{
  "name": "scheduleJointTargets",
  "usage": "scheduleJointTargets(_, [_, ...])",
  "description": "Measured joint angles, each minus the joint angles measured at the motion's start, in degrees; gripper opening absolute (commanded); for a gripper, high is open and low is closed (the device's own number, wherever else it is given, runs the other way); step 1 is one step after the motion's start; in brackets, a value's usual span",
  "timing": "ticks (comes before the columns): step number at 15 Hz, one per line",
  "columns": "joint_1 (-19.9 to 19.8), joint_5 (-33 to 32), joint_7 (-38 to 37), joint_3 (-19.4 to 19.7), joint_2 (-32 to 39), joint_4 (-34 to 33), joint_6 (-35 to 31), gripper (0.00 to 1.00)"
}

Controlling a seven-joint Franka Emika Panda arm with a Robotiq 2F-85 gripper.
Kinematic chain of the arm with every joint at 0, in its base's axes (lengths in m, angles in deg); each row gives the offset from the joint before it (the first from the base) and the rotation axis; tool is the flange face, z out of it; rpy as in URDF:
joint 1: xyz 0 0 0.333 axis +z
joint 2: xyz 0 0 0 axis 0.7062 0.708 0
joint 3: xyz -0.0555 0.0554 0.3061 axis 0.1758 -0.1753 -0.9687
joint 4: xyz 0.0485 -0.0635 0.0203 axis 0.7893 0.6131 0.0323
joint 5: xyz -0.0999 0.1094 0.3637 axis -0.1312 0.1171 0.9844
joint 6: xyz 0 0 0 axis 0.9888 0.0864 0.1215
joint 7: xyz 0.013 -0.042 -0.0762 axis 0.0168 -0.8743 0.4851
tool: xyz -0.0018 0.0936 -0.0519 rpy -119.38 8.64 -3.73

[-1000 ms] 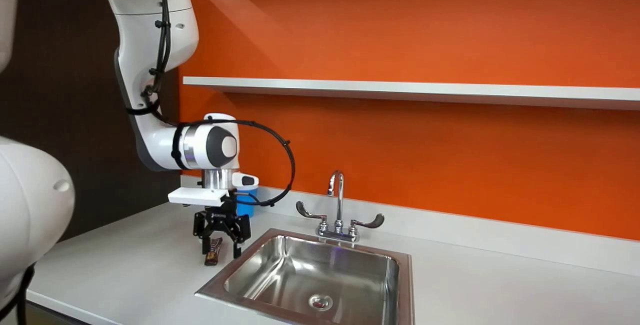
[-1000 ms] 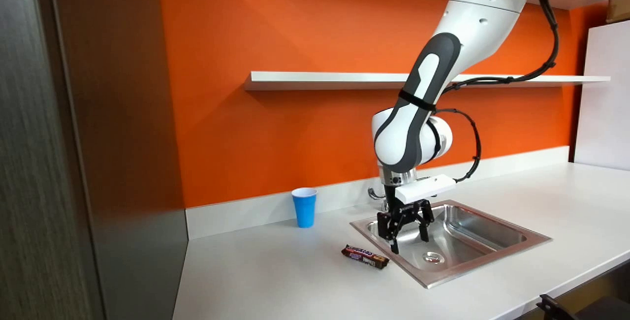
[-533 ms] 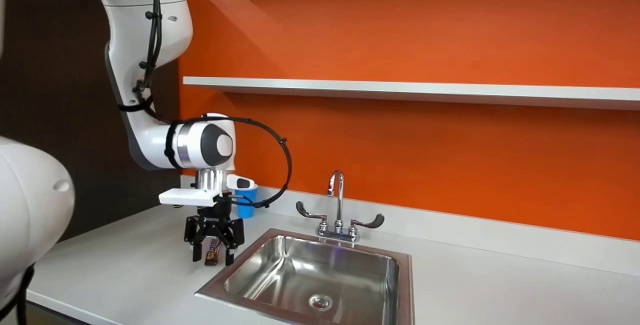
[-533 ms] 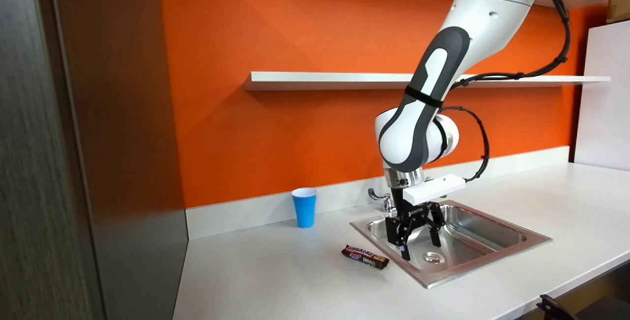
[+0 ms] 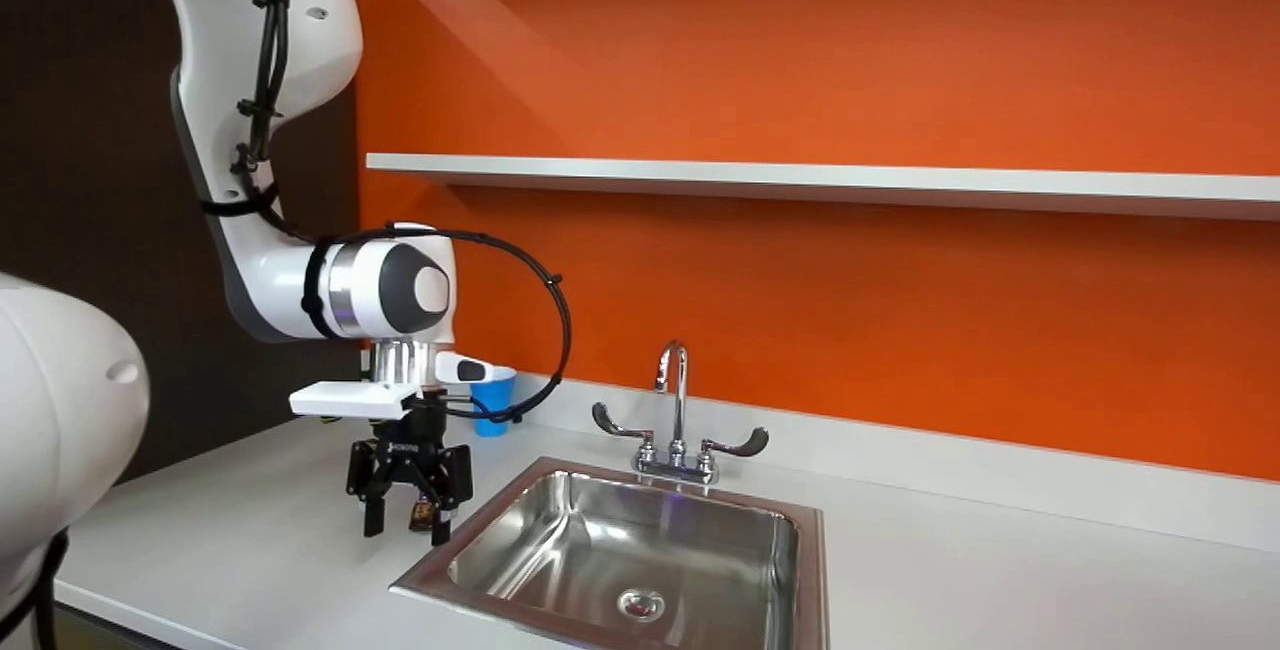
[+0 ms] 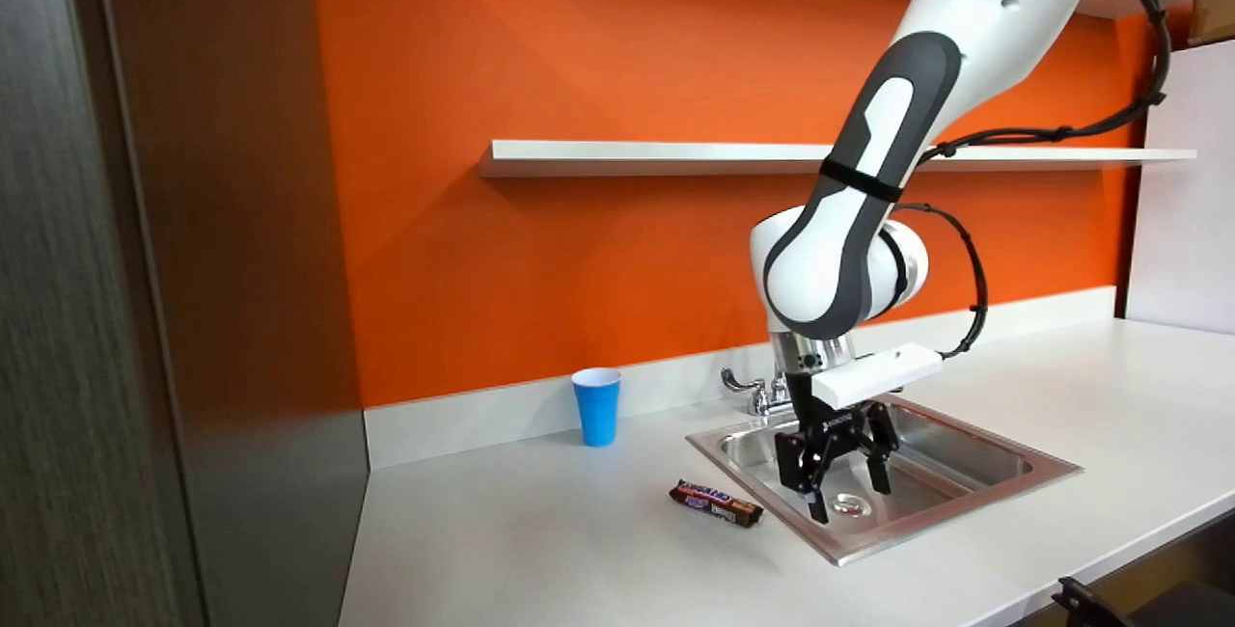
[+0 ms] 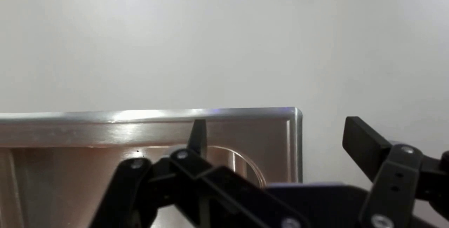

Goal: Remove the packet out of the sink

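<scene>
Beside the pincer (image 6: 849, 495): the packet (image 6: 716, 504), flat on the counter (image 6: 540, 550), just outside the sink (image 6: 946, 509).
Pincer: fingers (image 7: 199, 138) spread, nothing held.
Packet: a clumsy sideways sweep could knock it into the sink.
Rim (image 7: 270, 143): near one finger; lowering here might catch it.
Sink: drain (image 5: 641, 605) in plain sight.
Cup (image 6: 598, 410), wallward of the pincer: upright, contents hidden from me.

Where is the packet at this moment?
In an exterior view, the packet lies on the countertop beside the sink, to its left in the picture and nearer the camera than the blue cup.
</scene>
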Motion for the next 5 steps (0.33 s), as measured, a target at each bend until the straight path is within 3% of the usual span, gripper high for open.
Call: scheduleJointTargets(5, [0.0, -0.09, -0.67, 0.0, -0.85, 0.86, 0.0, 1.0])
